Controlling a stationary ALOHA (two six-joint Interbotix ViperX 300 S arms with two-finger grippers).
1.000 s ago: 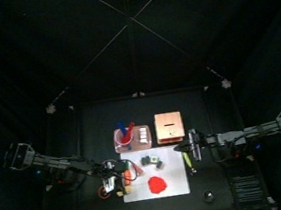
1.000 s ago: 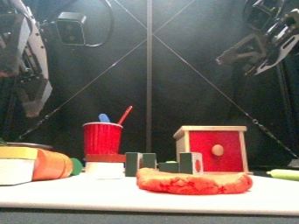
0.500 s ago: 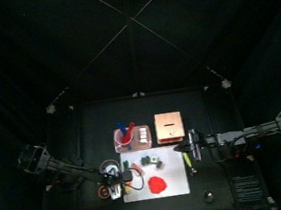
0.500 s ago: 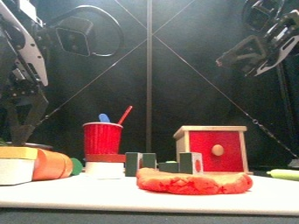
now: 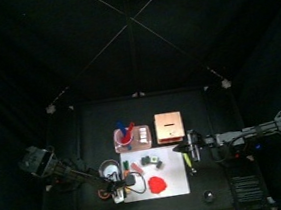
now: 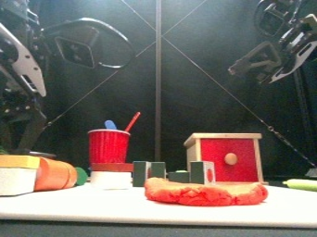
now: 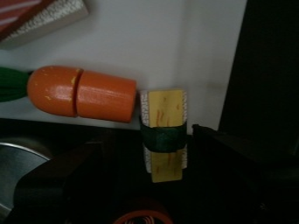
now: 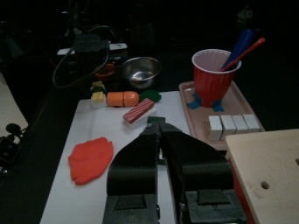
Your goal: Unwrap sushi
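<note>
The sushi (image 7: 163, 131) is a yellow block with a dark green band around its middle. It lies at the white mat's edge beside a toy carrot (image 7: 82, 92). My left gripper (image 7: 163, 168) is open just above it, one jaw on either side of the banded part, not closed on it. In the top view the left gripper (image 5: 112, 183) is at the mat's left edge. In the front view the sushi (image 6: 15, 174) shows at the far left. My right gripper (image 8: 158, 131) is shut and empty, held above the mat's right side (image 5: 188, 153).
A red cup (image 6: 109, 146) with sticks, small dark blocks (image 6: 168, 172) and a wooden box with a red front (image 6: 225, 157) stand behind a flat red lump (image 6: 205, 192). A metal bowl (image 8: 142, 68) sits beyond the carrot. The white mat (image 5: 168, 171) lies mid-table.
The left arm has swung toward the table's front left and lowered over the sushi. The right arm has stayed put.
</note>
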